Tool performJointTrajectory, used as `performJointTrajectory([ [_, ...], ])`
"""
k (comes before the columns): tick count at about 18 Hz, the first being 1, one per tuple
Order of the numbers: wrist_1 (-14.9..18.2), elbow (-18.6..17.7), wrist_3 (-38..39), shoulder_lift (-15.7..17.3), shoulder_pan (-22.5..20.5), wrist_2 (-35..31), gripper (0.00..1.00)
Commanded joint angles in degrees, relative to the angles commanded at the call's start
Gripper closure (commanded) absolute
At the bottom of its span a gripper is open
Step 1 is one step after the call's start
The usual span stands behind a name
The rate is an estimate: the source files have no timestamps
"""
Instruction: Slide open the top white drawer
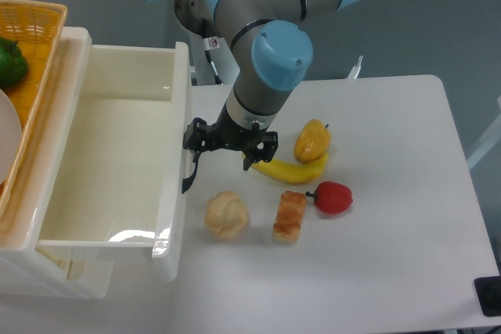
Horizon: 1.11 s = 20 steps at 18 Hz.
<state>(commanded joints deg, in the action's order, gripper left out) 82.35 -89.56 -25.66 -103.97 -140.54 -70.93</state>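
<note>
Far left: a yellow wicker basket (35, 44) sits on top of the cabinet, cut by the frame edge, with a green pepper-like item (11, 62) inside and a white rounded object (8, 146) below it, only partly in view.

Just right of the basket: the top white drawer (106, 154), a large glossy cream-white plastic box, stands pulled well out toward the right. Its inside is open to view and looks bare, with a glare patch near the near edge. Its front panel faces right, and the curved black handle (189, 174) shows as a thin dark arc on that face. Under it, at the near left, part of the lower drawer (47, 275) shows.

Centre: my gripper (227, 140), black with two fingers, hangs from my grey and blue arm (262, 52) just right of the drawer front, at handle height. The left side of it sits close against the handle. The fingers do not clasp the handle; they are wide apart.

On the white table (391, 232), right of the drawer: a pale beige bread roll (226, 214), then a browned oblong pastry (289, 217), near side. Behind them a yellow banana (290, 168), with a yellow-orange pepper-shaped fruit (312, 140) touching it. Rightmost, a red strawberry-like fruit (333, 196), just beside the pastry.
</note>
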Motion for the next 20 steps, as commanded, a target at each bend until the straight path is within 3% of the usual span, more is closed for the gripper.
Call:
performJointTrajectory([
  [11, -1.23, 2.29, -4.47, -0.17, -2.99, -3.69, 0.0],
  [15, -4.39, 2.2, -12.55, -0.35, -4.92, -4.13, 0.0],
  [18, -4.05, 2.2, -21.07, -0.35, -5.19, -11.4, 0.0],
  [20, -4.22, 1.93, -22.85, -0.26, -5.19, -13.53, 0.0],
])
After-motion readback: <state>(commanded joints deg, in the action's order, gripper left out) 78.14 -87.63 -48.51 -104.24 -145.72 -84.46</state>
